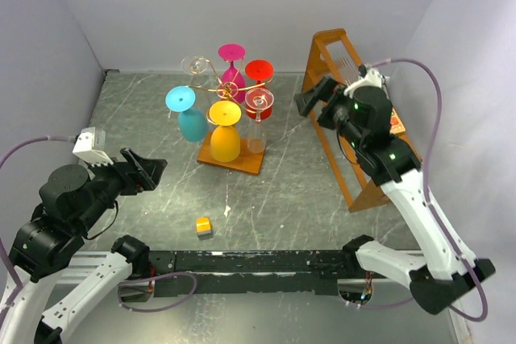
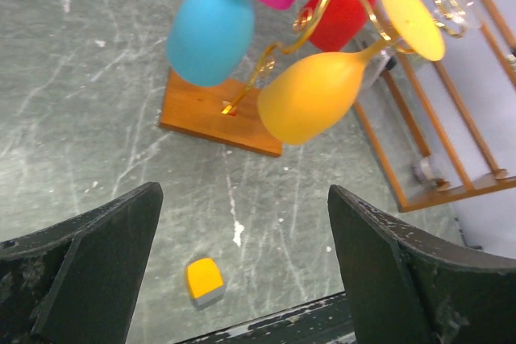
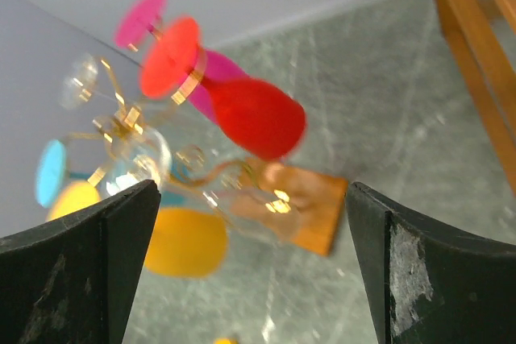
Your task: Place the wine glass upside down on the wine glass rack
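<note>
Jaws of both left gripper (image 1: 150,168) and right gripper (image 1: 310,102) gape empty. A clear wine glass (image 1: 257,130) hangs upside down on the wine glass rack (image 1: 240,162); a careless right-arm swing could knock it loose.

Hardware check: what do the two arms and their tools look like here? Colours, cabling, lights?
The left arm and right arm have white link shells and black joint housings. A mauve cable loops off each wrist, beside a white camera block. Green lights glow on the right arm. The left tool and right tool each have two flat, matte black, scuffed fingers.
</note>
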Tool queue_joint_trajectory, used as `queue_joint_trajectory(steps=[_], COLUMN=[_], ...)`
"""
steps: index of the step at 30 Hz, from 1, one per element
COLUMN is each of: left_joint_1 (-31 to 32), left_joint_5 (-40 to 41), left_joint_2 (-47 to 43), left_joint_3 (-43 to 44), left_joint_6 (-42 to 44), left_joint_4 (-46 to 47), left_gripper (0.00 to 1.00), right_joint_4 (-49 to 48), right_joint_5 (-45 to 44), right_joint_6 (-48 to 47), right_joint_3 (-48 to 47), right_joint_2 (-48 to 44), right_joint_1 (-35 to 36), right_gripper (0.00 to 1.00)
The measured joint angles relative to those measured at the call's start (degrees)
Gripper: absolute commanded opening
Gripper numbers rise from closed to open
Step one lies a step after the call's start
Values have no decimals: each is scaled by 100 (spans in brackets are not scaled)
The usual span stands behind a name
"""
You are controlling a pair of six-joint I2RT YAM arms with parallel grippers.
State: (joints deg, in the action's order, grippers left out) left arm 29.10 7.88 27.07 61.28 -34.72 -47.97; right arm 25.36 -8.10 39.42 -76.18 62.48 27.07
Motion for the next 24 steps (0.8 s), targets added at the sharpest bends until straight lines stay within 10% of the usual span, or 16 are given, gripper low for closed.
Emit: queue_joint_trajectory(steps=[24], left_joint_1=[0], left_joint_5=[796], left_joint_2=[-463], left_joint_3=[1965], left_joint_6=[1233], left_joint_4=[-586], left_gripper=[97], right_joint_4=[1790], right_joint_5=[-933], right_joint_6=[-1198], right_joint_3=[48], right_joint_2=[-2835], right_joint_1=[0], right_gripper=[100])
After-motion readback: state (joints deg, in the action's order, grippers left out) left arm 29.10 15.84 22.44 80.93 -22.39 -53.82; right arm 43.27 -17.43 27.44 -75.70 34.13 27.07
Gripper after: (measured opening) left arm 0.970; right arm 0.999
